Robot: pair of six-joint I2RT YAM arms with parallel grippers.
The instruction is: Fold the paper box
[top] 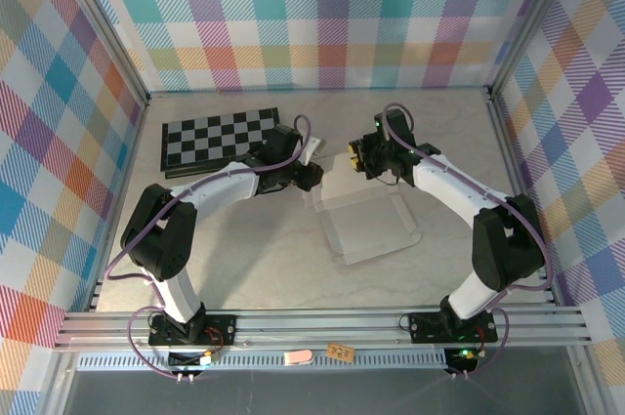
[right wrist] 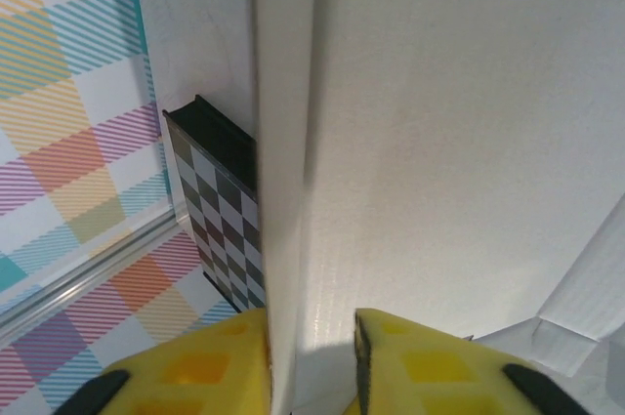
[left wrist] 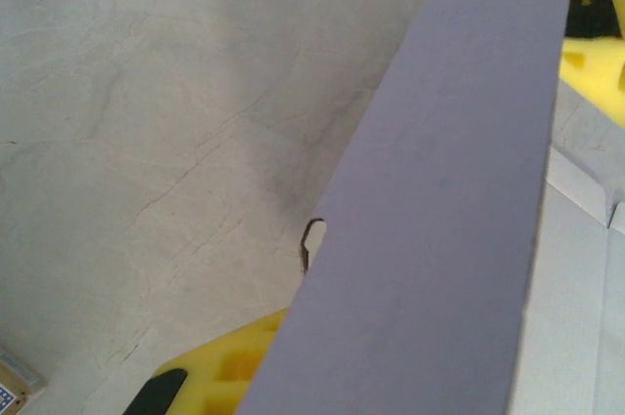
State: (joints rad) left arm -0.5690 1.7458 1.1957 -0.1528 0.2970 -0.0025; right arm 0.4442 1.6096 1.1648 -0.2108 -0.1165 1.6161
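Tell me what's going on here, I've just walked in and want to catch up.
Two robot arms are folding a paper box on the table. The left gripper is shut on a flap at the box's far left corner, holding it up. The right gripper straddles an upright cream panel at the far edge, jaws slightly apart. The near part of the box lies flat.
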